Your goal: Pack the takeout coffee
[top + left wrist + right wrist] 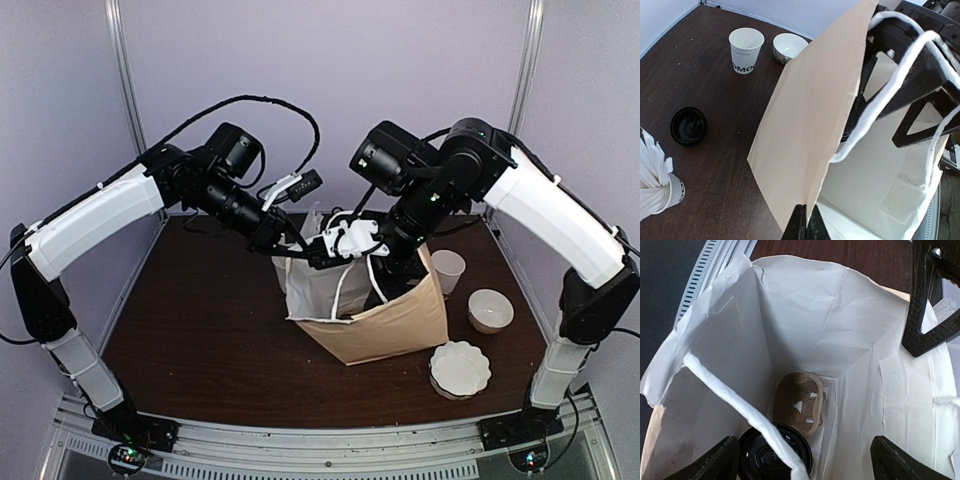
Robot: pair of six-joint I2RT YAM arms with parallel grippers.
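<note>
Right pincer (805,462) gapes empty above the takeout coffee (774,455) inside the bag (805,315); left pincer (807,226) pinches its rim.

Takeout coffee (762,460) at bag (805,315) btm, cardboard carrier (800,402) just beside

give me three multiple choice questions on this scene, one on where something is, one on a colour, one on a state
1. Where is the lidded coffee cup?
A upright beside the bag
B inside the paper bag, at its bottom
C tipped over behind the bag

2. What colour is the bag's outside?
A brown
B black
C blue

3. How is the left claw?
A wide open
B shut on the bag's rim
C shut on nothing, clear of the bag

Answers: 1 B, the right wrist view shows its black lid down inside the bag. 2 A, the left wrist view shows a tan outer wall. 3 B, its fingers pinch the bag's edge.
</note>
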